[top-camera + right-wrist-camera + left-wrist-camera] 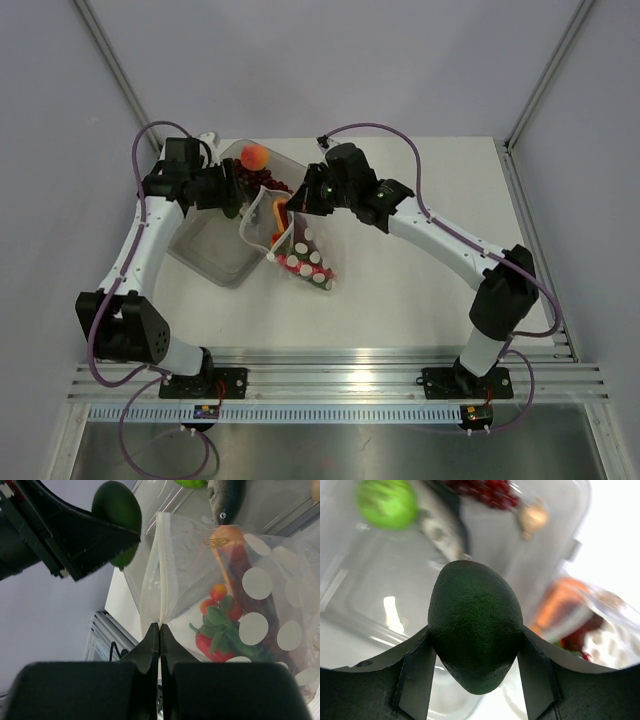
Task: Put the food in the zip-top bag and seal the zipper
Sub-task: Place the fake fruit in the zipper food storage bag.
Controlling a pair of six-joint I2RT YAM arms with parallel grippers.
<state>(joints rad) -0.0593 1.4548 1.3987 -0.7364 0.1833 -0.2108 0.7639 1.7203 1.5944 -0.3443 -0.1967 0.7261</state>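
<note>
My left gripper (475,647) is shut on a dark-green avocado (474,625), held above the clear grey tray (365,605), just left of the bag's mouth. My right gripper (159,626) is shut on the zipper (160,575) edge of the spotted zip-top bag (250,590) and holds the mouth up and open. Inside the bag are an orange piece (226,537) and red produce with green leaves (217,625). In the top view the bag (300,255) hangs between my left gripper (233,195) and my right gripper (298,203). The avocado also shows in the right wrist view (116,502).
The tray (212,250) lies at the left. In it are a lime (386,502), dark-red grapes (487,491), a peach (254,155) and a grey speckled toy (442,530). Vertical frame posts stand at the table's back corners; an aluminium rail runs along the near edge.
</note>
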